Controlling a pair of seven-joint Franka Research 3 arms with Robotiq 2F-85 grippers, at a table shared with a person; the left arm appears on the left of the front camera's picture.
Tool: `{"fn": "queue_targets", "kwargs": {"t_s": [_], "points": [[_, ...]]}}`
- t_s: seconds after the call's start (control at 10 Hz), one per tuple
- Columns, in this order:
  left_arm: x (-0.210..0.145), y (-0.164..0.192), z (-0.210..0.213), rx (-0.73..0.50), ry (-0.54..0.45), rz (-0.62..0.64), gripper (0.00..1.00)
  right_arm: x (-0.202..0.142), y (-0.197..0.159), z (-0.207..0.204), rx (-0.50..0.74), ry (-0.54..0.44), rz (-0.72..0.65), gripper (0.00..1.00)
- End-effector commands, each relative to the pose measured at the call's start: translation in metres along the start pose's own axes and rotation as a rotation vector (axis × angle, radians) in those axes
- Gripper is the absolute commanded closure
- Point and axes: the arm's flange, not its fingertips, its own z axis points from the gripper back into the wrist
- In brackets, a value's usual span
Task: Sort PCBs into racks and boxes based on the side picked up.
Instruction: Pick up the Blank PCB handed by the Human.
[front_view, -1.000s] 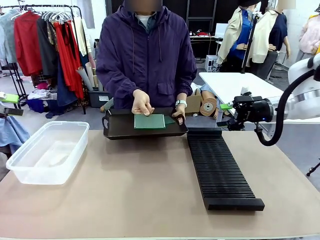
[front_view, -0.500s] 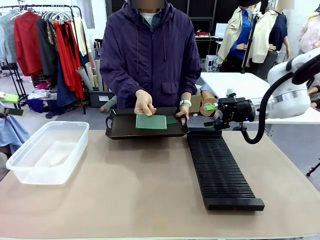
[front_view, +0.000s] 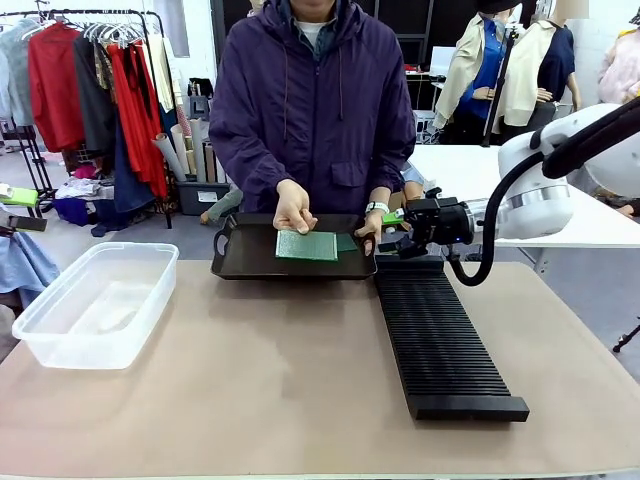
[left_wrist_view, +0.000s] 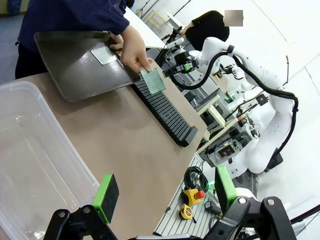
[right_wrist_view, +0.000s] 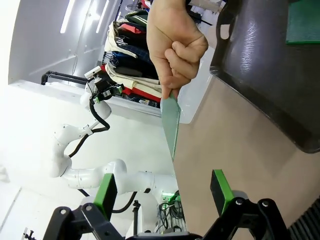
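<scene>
At the black tray's right end: a PCB hangs edge-on from the person's hand, offered.
Second PCB: flat on the tray.
Right gripper: has swung in from the right — fingers spread, empty, PCB just ahead; a grasp looks next.
Left gripper: spread, empty, over the clear box.
Rack: beside the tray.

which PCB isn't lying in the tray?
The PCB pinched in the person's hand, held out past the tray rim in front of the open right gripper. The other PCB lies flat in the tray.
</scene>
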Motion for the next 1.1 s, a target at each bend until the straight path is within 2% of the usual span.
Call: {"fn": "queue_targets", "kwargs": {"t_s": [0.0,0.5,1.0], "points": [[0.0,-0.002,0.001,-0.003,-0.003,0.006,0.0,0.01,-0.007,-0.018,0.01,-0.024,-0.004,0.0],[0.0,-0.002,0.001,-0.003,-0.003,0.006,0.0,0.015,-0.014,-0.063,0.058,-0.098,-0.043,0.0],[0.0,-0.002,0.001,-0.003,-0.003,0.006,0.0,0.025,-0.017,-0.091,0.072,-0.069,-0.059,0.0]]}}
